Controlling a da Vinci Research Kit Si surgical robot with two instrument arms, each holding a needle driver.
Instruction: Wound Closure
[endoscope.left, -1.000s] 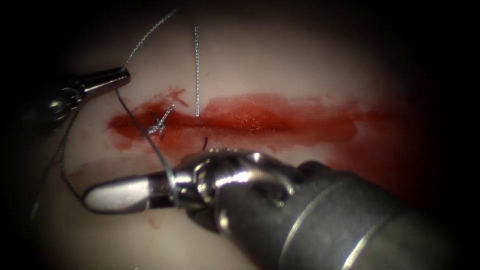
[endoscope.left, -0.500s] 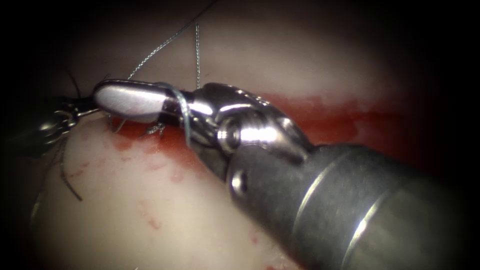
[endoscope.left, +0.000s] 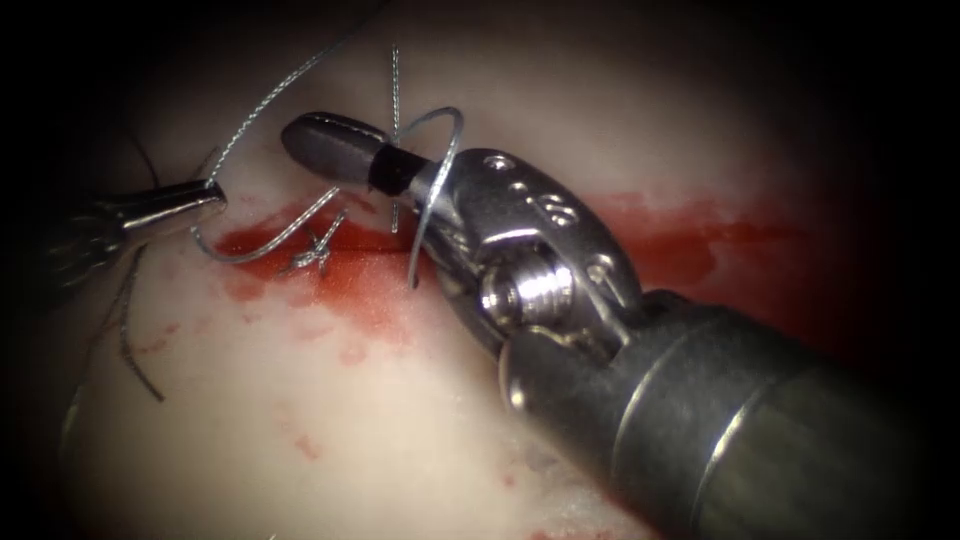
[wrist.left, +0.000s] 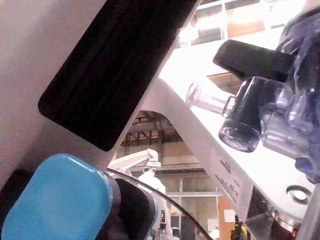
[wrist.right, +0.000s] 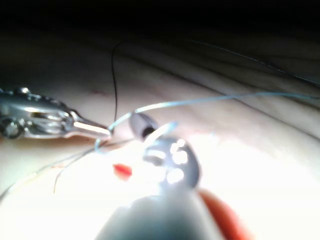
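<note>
1. Change: compared with a second ago, my right tool (endoscope.left: 335, 145) has swung from below the cut (endoscope.left: 520, 245) to above its left end, jaws closed, nothing visibly held between them. The thread (endoscope.left: 440, 170) now makes one turn around the jaws, where half a second ago it only draped over them; I judge this a loop forming for a knot.
2. My left tool (endoscope.left: 205, 195) sits left of the cut, jaws closed on the thread.
3. The thread runs from the left tool in a slack curve rightward past the knot (endoscope.left: 318, 250) on the tissue (endoscope.left: 300, 420).
4. Right tool's long axis: pointing up-left.
5. Needle: cannot locate it.
</note>
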